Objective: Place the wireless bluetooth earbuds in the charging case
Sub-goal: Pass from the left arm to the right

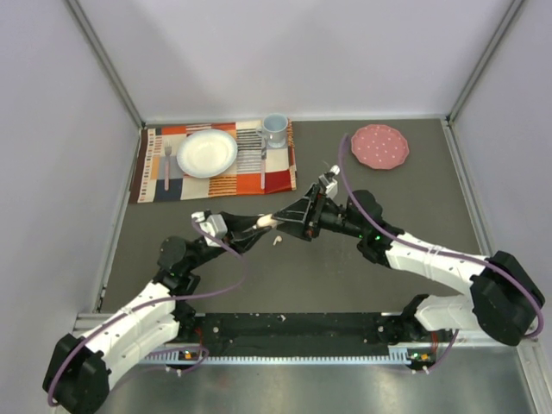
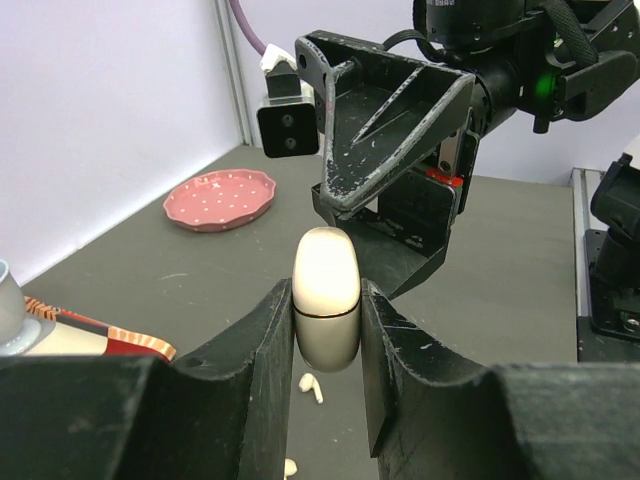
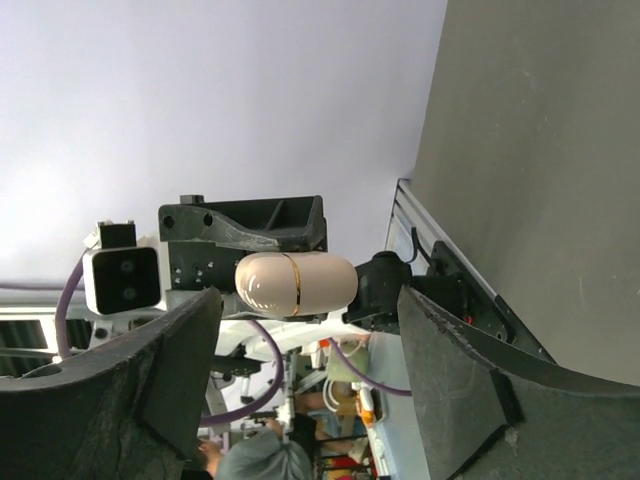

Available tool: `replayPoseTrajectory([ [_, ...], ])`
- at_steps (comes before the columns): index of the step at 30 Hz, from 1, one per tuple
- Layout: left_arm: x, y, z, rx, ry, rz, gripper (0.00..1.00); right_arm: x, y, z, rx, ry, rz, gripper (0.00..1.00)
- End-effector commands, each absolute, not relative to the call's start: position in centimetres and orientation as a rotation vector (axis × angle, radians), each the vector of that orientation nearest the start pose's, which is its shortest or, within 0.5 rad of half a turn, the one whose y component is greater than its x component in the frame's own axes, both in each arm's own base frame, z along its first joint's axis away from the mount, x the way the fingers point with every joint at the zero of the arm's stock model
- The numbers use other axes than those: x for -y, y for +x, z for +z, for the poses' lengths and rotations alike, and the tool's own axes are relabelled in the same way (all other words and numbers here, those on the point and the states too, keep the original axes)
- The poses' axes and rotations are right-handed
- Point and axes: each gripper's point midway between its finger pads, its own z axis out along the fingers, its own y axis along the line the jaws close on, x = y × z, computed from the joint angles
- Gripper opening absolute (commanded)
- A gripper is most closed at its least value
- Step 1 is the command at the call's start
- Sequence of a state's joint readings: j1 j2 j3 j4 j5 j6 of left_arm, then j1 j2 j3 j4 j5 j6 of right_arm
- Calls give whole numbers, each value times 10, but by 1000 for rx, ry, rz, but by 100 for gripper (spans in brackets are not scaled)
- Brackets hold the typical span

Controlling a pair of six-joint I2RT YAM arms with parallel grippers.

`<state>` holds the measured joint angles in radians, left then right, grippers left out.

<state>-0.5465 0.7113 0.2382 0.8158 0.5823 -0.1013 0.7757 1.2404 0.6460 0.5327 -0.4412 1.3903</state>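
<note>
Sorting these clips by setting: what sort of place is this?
Probably a lab robot cell dressed as a dining spot: plain white walls around a grey table, striped placemat with plate and mug.

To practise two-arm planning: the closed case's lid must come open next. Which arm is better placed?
Right. The right gripper is open and faces the charging case, whose top is free; the left gripper is shut on its lower half.

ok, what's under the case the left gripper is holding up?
A white earbud lies on the table beneath the case; a second earbud shows at the frame's bottom edge. The fingers of the left gripper cover the table on either side.
</note>
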Motion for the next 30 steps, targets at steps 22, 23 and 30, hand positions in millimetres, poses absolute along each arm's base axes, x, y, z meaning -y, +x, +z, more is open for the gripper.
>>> replayPoseTrajectory([
  [22,235,191,280,-1026,769,-894,0,-363,188,279,-1962,203,2106,58],
  [23,235,191,278,-1029,769,-895,0,-364,187,278,-1967,202,2110,58],
  [30,236,193,277,-1035,762,-898,0,-366,184,278,-1967,189,2134,61],
])
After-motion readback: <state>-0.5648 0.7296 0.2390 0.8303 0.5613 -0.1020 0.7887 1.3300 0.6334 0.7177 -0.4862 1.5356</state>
